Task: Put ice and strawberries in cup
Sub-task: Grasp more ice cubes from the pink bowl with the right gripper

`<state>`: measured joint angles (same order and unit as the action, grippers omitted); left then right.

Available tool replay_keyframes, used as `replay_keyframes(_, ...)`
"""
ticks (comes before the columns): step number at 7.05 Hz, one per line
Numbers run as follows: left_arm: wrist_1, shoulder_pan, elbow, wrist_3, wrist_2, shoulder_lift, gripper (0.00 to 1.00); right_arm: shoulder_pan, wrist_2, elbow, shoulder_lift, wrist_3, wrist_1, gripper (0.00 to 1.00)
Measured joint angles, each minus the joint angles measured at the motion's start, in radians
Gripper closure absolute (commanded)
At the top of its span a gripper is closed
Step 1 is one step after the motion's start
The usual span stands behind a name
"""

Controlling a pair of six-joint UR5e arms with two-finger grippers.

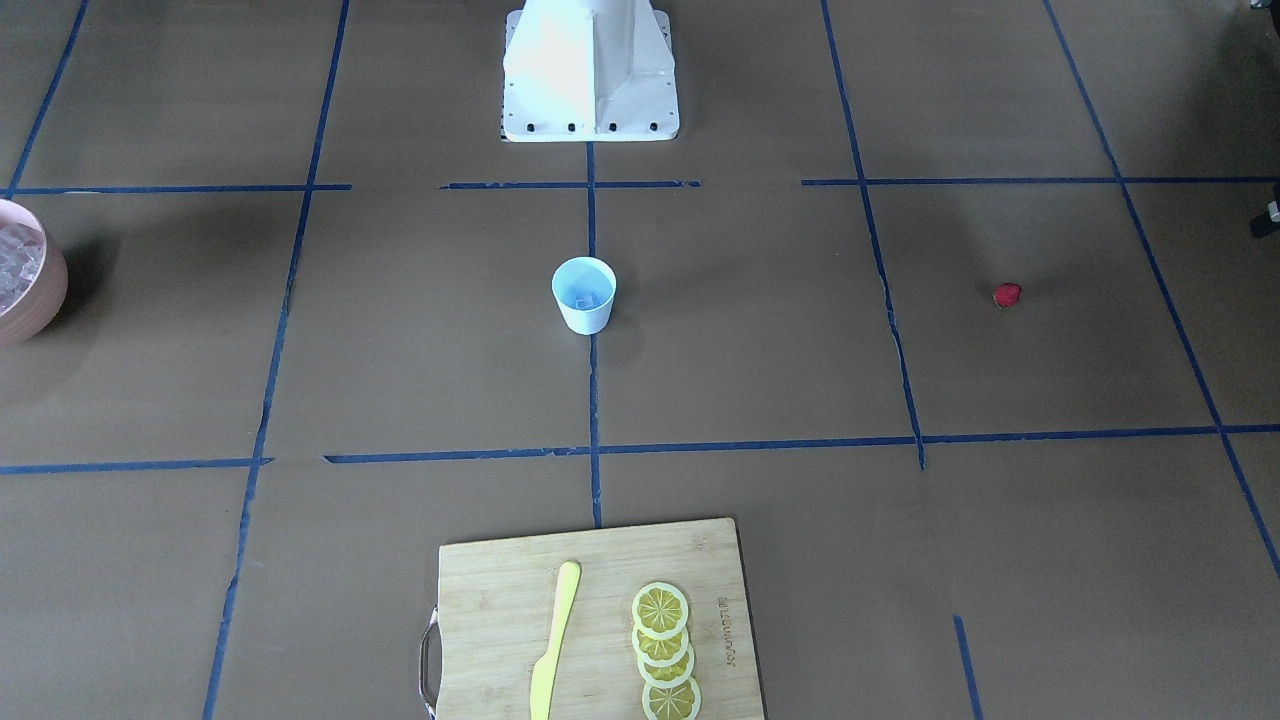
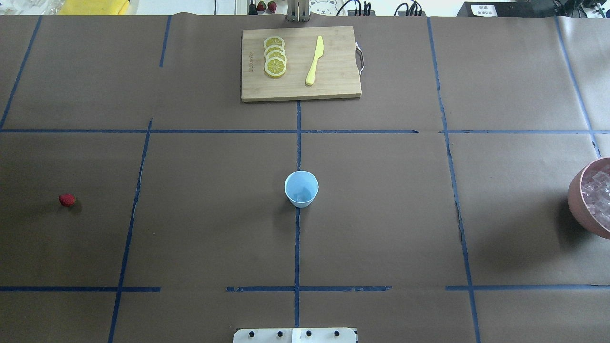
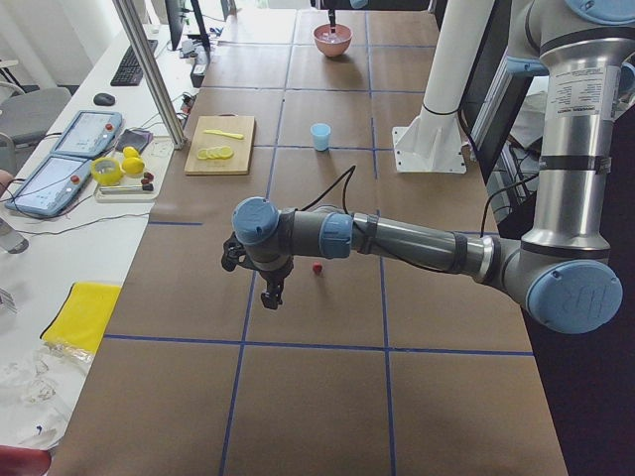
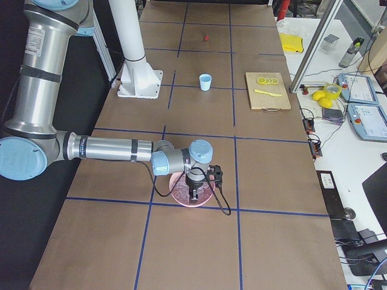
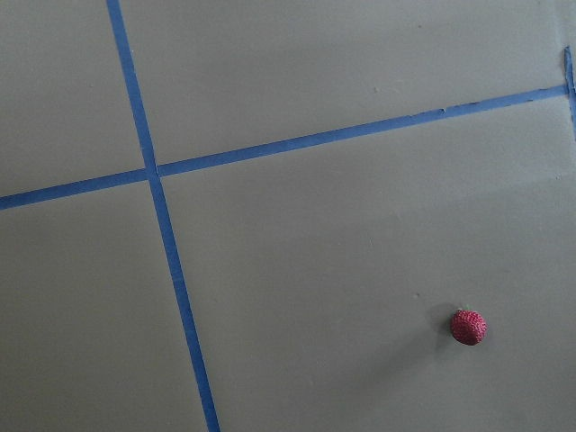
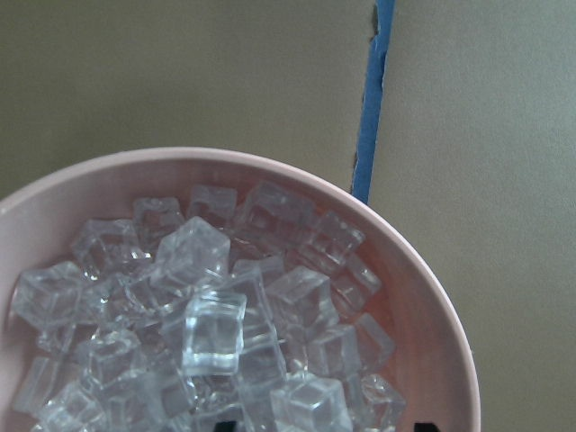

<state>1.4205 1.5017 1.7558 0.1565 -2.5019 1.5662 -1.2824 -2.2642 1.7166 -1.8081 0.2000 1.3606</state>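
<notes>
The small pale blue plastic cup (image 2: pixel 301 189) stood upright in the middle of the overhead view, on the brown paper of the table (image 2: pixel 381 214). The tiny red strawberry (image 2: pixel 67 200) lay well apart from it, at the left edge of that view. The clear ice cubes (image 6: pixel 213 333) filled the round pink bowl (image 2: pixel 574 195) at the right edge. The left gripper (image 3: pixel 273 295) hung above the table near the strawberry; I cannot tell if it was open or closed. The right gripper (image 4: pixel 194 194) hung over the bowl, its two dark tips apart at the bottom of the wrist view, holding nothing.
</notes>
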Motion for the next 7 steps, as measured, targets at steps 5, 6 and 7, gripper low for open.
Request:
replay_keyframes(5,-0.001,0.0,0.004,0.0,0.0,-0.001,0.0,0.008,-0.001,-0.02,0.02,0.001,0.0,0.31)
replay_keyframes(6,-0.001,0.0,0.004,0.0,0.0,-0.001,0.0,0.011,-0.002,-0.022,0.02,0.002,0.0,0.32)
replay_keyframes(7,-0.001,0.0,0.005,0.0,0.0,-0.001,0.0,0.014,-0.004,-0.025,0.02,0.003,0.0,0.36)
